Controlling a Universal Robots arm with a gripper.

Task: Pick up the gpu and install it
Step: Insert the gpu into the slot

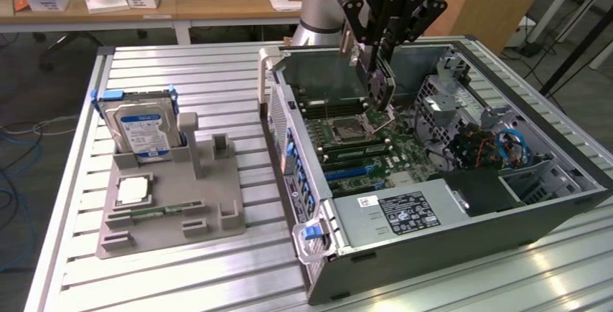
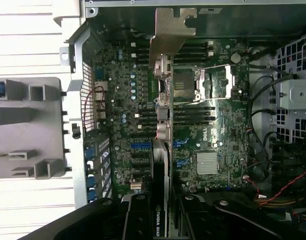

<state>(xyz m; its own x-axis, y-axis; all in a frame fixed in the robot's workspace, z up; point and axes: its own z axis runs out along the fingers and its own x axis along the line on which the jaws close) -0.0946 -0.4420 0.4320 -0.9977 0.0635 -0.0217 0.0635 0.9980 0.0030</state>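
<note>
The claw is clenched on the gpu, a thin black card, very slim edge-on, with a silver bracket. It hangs upright over the motherboard inside the open computer case.

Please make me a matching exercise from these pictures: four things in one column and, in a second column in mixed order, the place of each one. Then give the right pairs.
Things:
1. gpu
2. hard drive
3. power supply
4. blue cables

Places:
a. upright in the grey holder on the table
b. in the computer case, among wires at the exterior view's right
c. gripped by the end effector over the motherboard
d. at the near end of the computer case, with a black label

Pairs: 1-c, 2-a, 3-d, 4-b
</note>
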